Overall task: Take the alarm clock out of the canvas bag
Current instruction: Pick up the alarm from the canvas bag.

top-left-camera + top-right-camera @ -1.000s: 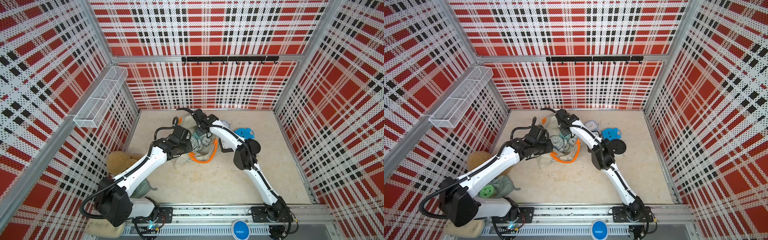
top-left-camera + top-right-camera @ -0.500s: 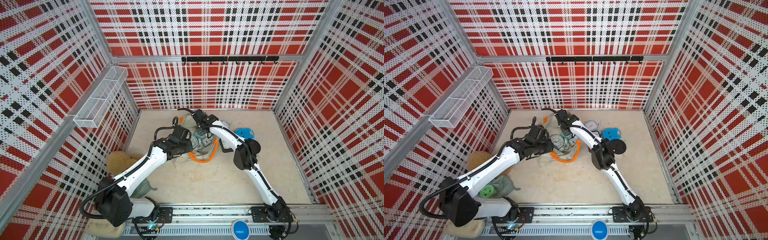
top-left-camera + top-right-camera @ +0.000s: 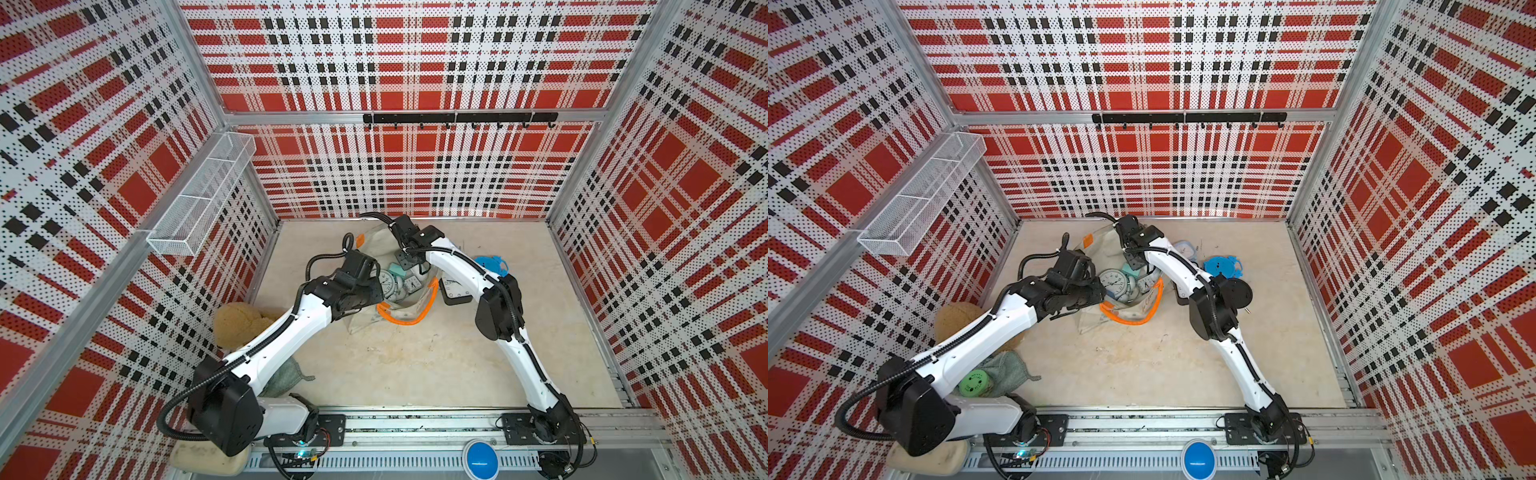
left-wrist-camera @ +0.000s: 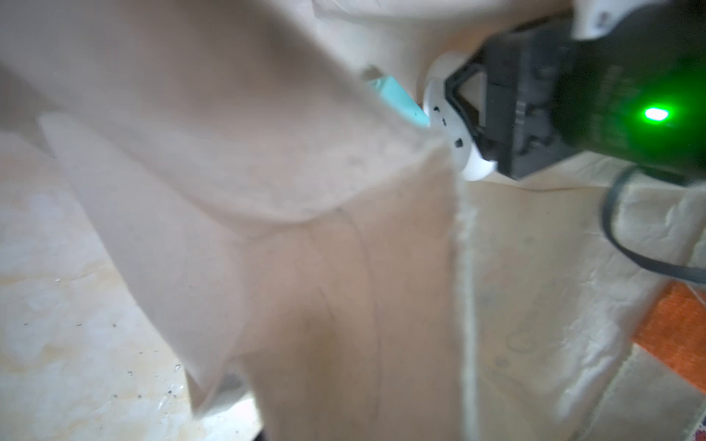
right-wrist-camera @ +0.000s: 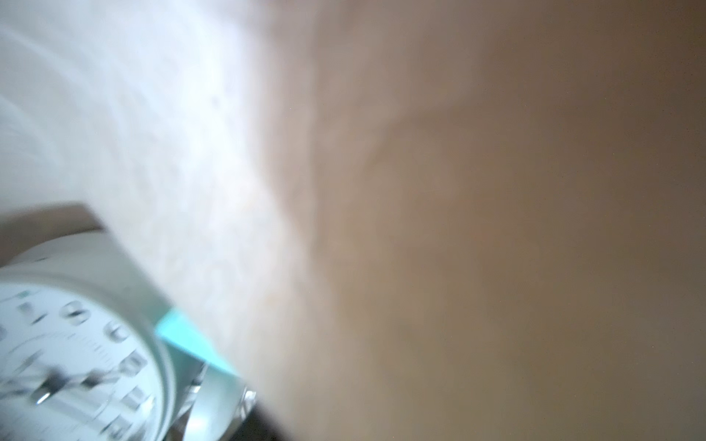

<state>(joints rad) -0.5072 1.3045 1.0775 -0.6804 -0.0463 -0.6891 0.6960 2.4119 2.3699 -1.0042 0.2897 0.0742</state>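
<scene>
Right claw (image 4: 468, 118) tightened on alarm clock (image 4: 443, 114) in canvas bag (image 4: 267, 152), left claw (image 3: 1095, 293) cloth-hidden, grip untellable, more clocks (image 3: 1113, 282) crowding

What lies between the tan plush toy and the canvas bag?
The left arm crosses that stretch, its white forearm passing between the plush toy and the canvas bag. This shows in both top views.

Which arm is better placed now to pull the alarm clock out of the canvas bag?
Right, probably. The right gripper reaches into the canvas bag, beside the alarm clock; the left gripper sits at the bag's rim, seemingly holding it open.
</scene>
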